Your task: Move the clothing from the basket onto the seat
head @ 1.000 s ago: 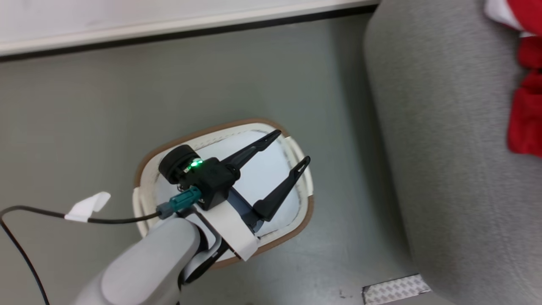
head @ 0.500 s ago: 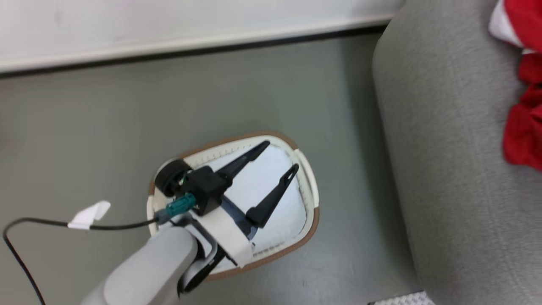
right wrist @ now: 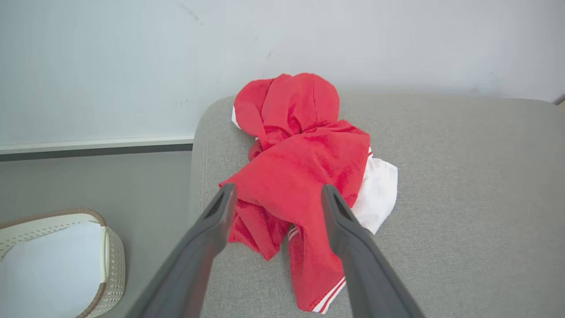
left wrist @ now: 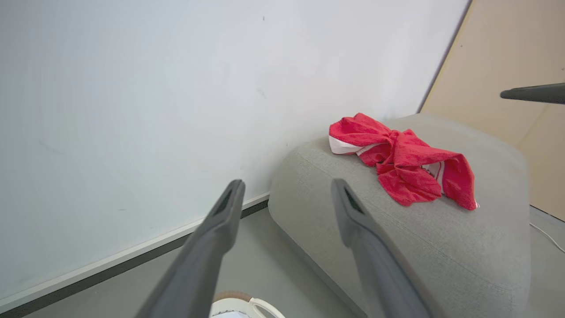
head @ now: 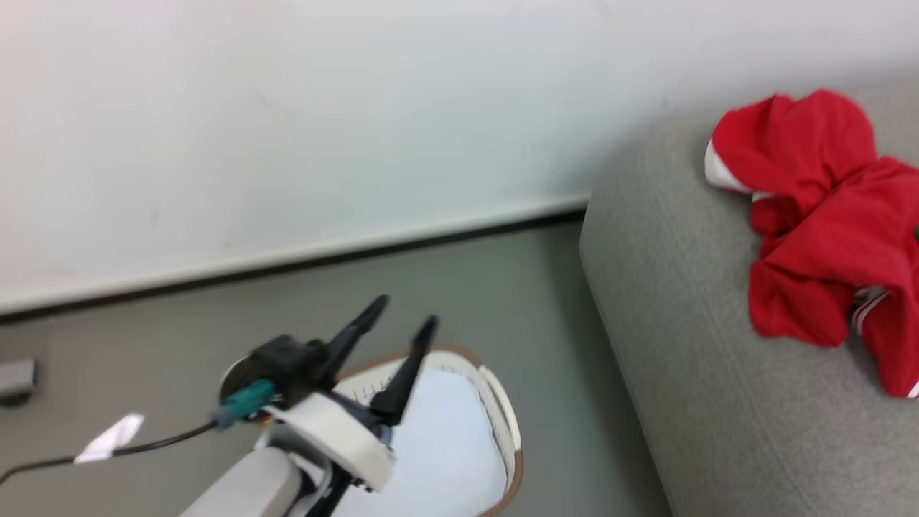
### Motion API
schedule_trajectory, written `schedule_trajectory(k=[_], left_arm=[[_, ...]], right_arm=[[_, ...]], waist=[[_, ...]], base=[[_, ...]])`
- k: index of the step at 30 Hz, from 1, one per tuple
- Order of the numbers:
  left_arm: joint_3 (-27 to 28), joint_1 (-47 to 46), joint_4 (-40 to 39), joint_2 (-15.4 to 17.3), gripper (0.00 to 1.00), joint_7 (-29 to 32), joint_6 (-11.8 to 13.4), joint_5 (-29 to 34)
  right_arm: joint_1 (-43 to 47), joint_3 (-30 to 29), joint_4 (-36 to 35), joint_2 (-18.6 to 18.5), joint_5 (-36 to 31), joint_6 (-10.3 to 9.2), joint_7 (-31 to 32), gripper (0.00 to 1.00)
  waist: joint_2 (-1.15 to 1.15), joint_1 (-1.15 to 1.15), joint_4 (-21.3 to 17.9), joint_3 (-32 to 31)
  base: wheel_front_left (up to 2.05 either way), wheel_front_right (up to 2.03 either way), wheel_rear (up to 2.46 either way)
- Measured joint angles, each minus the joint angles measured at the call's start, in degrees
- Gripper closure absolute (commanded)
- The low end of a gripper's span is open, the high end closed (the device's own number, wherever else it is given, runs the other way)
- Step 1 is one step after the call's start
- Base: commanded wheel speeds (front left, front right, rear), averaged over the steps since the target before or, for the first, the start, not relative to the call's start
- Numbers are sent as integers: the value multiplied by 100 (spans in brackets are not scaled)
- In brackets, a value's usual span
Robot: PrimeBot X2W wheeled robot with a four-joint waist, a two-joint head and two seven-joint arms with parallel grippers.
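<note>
The right gripper (right wrist: 278,190) hangs with its two fingers spread apart just above the clothing (right wrist: 300,154), clamped on nothing. The clothing lies in a crumpled red-and-white heap on the seat (right wrist: 463,176), at the seat's end nearest the wall (head: 359,108). The left gripper (head: 404,316) is spread wide too, off the seat's side, poised over the basket (head: 511,431), which stands on the floor (head: 502,287) beside the seat, its pale bottom showing.
</note>
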Motion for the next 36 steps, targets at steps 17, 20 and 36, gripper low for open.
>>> schedule_trajectory(k=[17, 20, 36], left_arm=[[2397, 2098, -802, 257, 0, -32, 940, -155], [2705, 2458, -837, -58, 0, -32, 812, 119], [3977, 3026, -268, -1245, 0, -32, -180, 1460]], right_arm=[[1517, -133, -419, 2109, -801, 0, -3540, 0], [1922, 48, -107, 2356, -834, 0, -4154, 0], [2362, 1013, 728, 2495, -770, 0, -5003, 0]], waist=[[0, 0, 752, -860], [0, 1, 839, -894], [0, 2, 871, -924]], base=[[0, 0, 0], [0, 0, 0], [0, 0, 0]])
